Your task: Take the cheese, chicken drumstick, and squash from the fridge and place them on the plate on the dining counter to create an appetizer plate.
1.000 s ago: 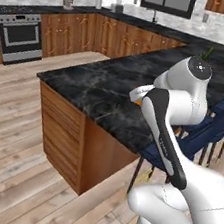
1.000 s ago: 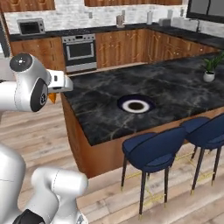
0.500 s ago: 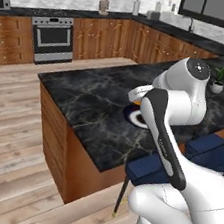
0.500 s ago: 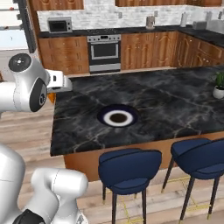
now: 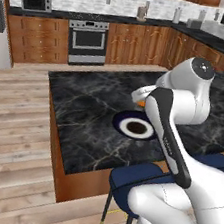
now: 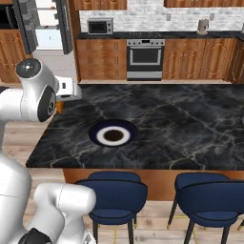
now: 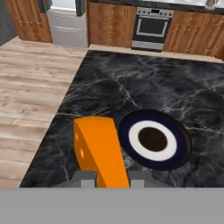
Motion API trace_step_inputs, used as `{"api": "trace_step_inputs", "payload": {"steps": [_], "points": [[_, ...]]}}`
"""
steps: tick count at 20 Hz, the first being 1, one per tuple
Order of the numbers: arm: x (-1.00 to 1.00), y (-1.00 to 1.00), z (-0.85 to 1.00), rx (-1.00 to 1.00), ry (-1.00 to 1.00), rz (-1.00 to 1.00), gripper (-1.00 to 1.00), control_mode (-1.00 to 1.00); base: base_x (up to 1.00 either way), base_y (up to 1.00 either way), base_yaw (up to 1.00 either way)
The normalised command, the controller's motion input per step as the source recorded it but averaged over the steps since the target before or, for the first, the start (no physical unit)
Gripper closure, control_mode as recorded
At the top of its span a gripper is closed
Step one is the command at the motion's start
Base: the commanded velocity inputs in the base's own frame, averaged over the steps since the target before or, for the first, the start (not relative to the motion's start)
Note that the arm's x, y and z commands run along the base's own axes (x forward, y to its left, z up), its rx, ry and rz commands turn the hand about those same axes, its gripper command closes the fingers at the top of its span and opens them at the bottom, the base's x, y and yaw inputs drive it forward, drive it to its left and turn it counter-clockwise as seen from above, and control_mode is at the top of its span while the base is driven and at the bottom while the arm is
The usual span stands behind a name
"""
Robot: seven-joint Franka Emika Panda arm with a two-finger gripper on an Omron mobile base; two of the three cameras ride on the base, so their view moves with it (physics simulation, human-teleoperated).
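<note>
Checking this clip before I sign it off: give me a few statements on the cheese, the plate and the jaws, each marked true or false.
1. The jaws are shut on the cheese. True.
2. The cheese already lies on the plate. False: in the hand view it is held beside the plate, over the dining counter.
3. The plate has no food on it. True.
4. The plate sits on the wooden floor. False: it rests on the dining counter.
5. Blue stools stand along the near side of the dining counter. True.
6. The fridge is closed. False: its doors stand open in the right base view.
</note>
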Motion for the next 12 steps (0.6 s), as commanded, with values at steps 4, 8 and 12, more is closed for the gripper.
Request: {"api": "trace_step_inputs", "payload": {"steps": [4,8,12], "points": [[0.24,-0.49,-0.61,0.00,0.00,0.26,1.00,-1.00,0.00,0.00,0.00],[0.35,-0.54,-0.76,-0.01,0.00,0.15,1.00,-1.00,0.00,0.00,0.00],[0.65,-0.34,-0.83,-0.02,0.00,0.07,1.00,-1.00,0.00,0.00,0.00]]}}
